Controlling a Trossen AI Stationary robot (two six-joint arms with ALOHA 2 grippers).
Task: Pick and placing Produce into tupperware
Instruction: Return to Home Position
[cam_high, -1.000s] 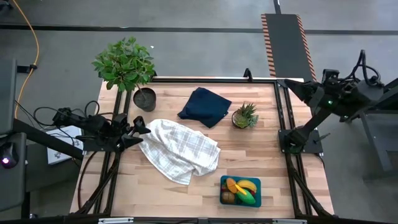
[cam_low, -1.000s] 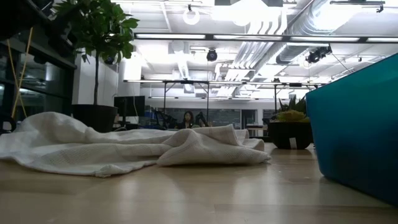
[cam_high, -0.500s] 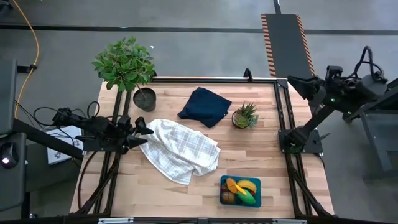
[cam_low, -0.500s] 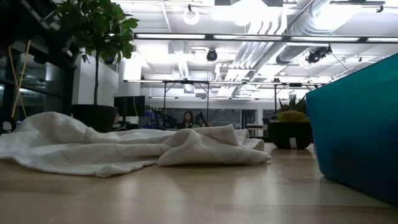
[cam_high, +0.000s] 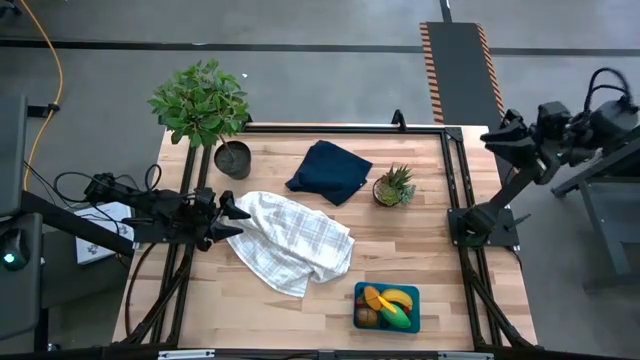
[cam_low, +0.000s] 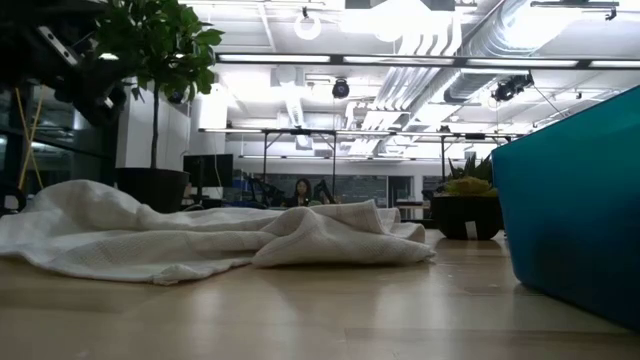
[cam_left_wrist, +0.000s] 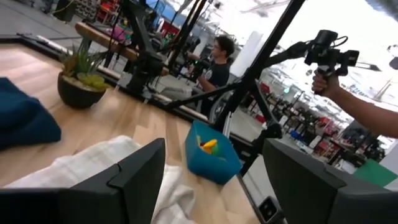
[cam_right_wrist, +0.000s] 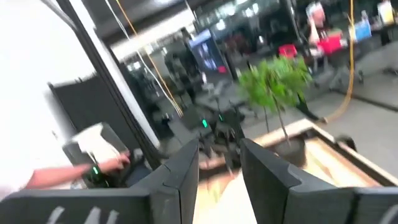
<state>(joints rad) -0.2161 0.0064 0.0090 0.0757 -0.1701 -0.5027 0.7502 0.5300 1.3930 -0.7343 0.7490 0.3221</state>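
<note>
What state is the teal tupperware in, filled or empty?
Filled: in the high view the tupperware holds a banana, an orange piece and a green piece.

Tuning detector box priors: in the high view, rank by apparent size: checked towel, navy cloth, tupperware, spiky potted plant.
1. checked towel
2. navy cloth
3. tupperware
4. spiky potted plant
The camera looks down at only a modest slant, so nearness barely skews the order.
</note>
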